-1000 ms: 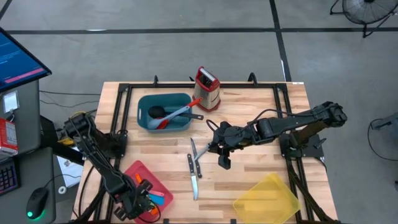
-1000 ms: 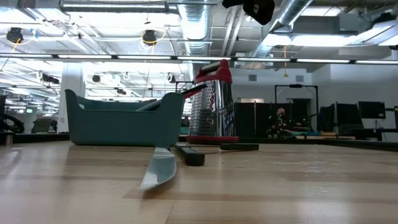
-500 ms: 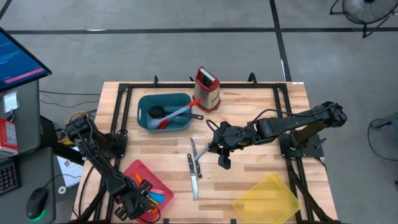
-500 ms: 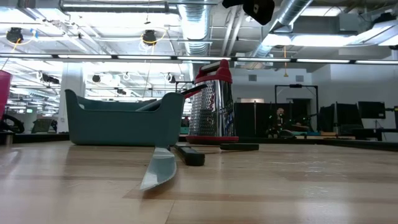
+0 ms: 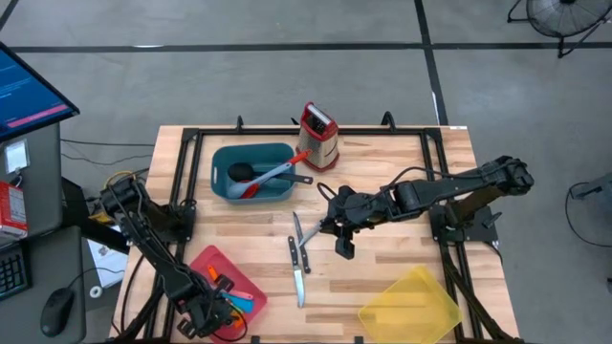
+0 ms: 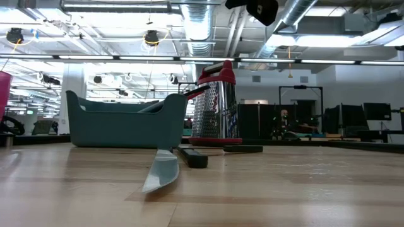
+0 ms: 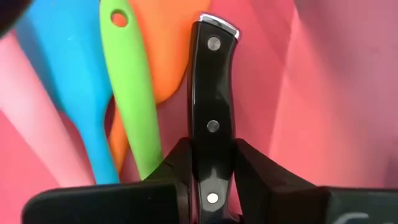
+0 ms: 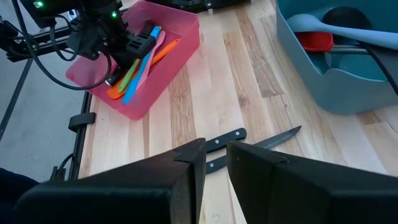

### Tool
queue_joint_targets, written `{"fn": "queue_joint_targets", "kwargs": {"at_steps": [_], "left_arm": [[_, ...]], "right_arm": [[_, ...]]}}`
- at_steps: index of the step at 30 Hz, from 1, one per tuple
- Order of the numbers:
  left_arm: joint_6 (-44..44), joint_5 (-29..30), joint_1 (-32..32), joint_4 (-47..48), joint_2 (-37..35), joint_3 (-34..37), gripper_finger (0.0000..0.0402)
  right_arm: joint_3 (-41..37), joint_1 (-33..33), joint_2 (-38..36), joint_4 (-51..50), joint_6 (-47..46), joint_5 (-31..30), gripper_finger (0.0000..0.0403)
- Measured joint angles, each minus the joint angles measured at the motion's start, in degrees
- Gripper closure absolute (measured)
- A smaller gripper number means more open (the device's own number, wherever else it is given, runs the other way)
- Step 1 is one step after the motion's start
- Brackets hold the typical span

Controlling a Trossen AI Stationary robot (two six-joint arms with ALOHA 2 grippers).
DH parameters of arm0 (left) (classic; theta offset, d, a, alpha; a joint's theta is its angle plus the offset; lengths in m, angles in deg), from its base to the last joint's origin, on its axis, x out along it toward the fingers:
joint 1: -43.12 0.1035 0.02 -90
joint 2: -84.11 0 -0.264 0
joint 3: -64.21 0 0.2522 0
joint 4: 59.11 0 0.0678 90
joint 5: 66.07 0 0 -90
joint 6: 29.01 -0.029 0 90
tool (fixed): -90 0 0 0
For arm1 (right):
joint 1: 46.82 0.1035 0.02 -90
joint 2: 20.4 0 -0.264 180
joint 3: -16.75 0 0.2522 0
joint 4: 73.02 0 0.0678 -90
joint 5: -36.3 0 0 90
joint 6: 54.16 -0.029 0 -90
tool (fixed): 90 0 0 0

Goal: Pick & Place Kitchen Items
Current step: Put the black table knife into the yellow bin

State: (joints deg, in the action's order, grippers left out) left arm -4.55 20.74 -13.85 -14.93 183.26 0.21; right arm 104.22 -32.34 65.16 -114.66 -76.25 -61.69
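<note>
My left jaws (image 7: 210, 171) pinch the black riveted handle of a steel knife (image 7: 210, 106) inside the red tray (image 5: 215, 268), at about 7 o'clock on the surface (image 5: 382, 182). Just beside that handle lie the green utensil (image 7: 130, 93), the orange utensil (image 7: 168, 56), the blue utensil (image 7: 74, 87) and the pink utensil (image 7: 37, 124). My right jaws (image 5: 335, 229) hang over the middle of the surface, fingers nearly pressed together with only a thin slit between them, holding nothing. Two black-handled knives (image 5: 297, 253) lie side by side on the wood just at their 7 o'clock. At 11 o'clock the teal tray (image 5: 251, 172) holds the black ladle (image 5: 239, 173), the red spoon (image 5: 251, 190) and the grey-blue spoon (image 5: 277, 172). The box grater (image 5: 318, 136) stands at 12, the yellow tray (image 5: 409, 306) lies at 5.
</note>
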Motion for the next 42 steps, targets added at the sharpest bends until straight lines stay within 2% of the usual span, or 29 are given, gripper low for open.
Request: {"fn": "queue_joint_targets", "kwargs": {"at_steps": [6,12,16,23,28,31,39,42], "left_arm": [[5.7,0.3,0.0,-0.1,-0.9,0.2,0.0348],[9.7,4.5,0.2,2.7,-5.2,0.8,0.0348],[11.3,4.6,0.8,4.1,-8.4,0.8,0.0348],[13.7,5.7,1.9,6.2,-15.3,0.7,0.0348],[14.2,8.3,4.6,6.2,-22.8,0.6,0.0348],[14.9,11.6,7.1,6.1,-28.4,0.6,0.0348],[15.3,25.7,15.9,3.6,-42.8,0.5,0.0348],[14.6,29.2,20.0,-0.8,-46.4,0.5,0.0348]], "right_arm": [[0.0,0.0,0.0,0.0,0.0,0.0,0.0331],[0.0,0.0,0.0,0.0,0.0,0.0,0.0331],[0.0,0.0,0.0,0.2,0.0,0.0,0.0331],[0.0,0.0,0.0,0.5,0.0,0.0,0.0331],[0.0,0.0,0.0,0.6,-0.3,0.1,0.0331],[0.0,0.0,0.0,1.3,-0.3,0.2,0.0331],[0.0,0.0,0.0,8.5,0.0,-0.1,0.0331],[0.0,0.0,0.0,12.5,0.0,-3.5,0.0331]]}}
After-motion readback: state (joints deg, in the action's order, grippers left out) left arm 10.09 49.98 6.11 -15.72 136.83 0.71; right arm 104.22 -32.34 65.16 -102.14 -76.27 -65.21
